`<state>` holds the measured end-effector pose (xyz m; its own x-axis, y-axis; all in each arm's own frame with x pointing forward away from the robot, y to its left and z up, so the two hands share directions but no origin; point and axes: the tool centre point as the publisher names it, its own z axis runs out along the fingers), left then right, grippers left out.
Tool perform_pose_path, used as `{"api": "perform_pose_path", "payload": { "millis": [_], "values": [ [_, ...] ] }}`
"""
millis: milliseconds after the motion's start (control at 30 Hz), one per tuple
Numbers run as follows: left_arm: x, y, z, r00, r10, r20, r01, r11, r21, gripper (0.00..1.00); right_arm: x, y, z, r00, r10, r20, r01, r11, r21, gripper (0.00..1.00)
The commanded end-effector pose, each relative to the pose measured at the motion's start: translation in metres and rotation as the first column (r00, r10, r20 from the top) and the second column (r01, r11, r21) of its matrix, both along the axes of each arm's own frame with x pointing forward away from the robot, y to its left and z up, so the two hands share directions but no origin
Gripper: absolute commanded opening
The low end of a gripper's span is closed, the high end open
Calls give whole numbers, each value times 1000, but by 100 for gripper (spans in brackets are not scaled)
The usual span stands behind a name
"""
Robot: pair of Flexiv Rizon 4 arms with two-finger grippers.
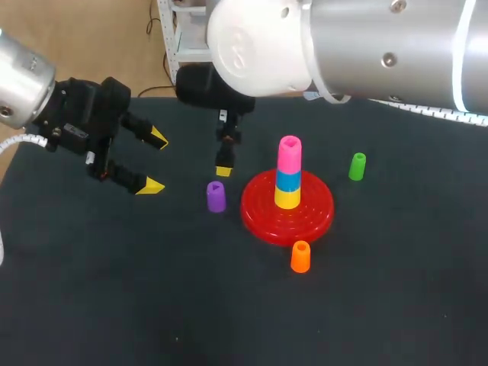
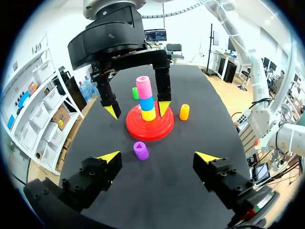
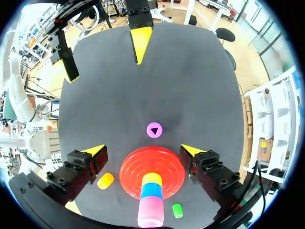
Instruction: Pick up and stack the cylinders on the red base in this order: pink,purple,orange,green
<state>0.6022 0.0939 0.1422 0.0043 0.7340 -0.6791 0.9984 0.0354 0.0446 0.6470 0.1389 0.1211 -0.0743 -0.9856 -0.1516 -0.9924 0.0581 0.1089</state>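
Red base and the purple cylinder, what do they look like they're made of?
The red base looks like glossy moulded plastic: light glints off its concentric ridges. The purple cylinder is probably plastic too, smooth and evenly coloured, with a shaped hole in its top.

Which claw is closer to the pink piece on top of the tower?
Right. The right gripper hangs open near the pink cylinder; the left gripper is away beyond the purple cylinder.
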Motion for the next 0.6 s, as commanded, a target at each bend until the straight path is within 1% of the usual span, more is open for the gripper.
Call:
{"api": "perform_pose_path", "payload": {
  "millis": [33,100,367,533,600],
  "values": [
    [0,0,-1,1000,1,1,-1,1000,1,100,2,1,-7,1000,11,-9,-11,1000,-3,100],
    [0,0,-1,1000,1,1,-1,1000,1,100,4,5,-15,1000,16,-23,-16,1000,-25,100],
    [0,0,-1,1000,1,1,-1,1000,1,100,18,17,-40,999,21,-34,-22,999,-36,100],
    [0,0,-1,1000,1,1,-1,1000,1,100,22,22,-54,999,29,-45,-31,998,-45,100],
    [0,0,-1,1000,1,1,-1,1000,1,100,23,23,-59,999,27,-43,-31,996,-80,100]
  ]
}}
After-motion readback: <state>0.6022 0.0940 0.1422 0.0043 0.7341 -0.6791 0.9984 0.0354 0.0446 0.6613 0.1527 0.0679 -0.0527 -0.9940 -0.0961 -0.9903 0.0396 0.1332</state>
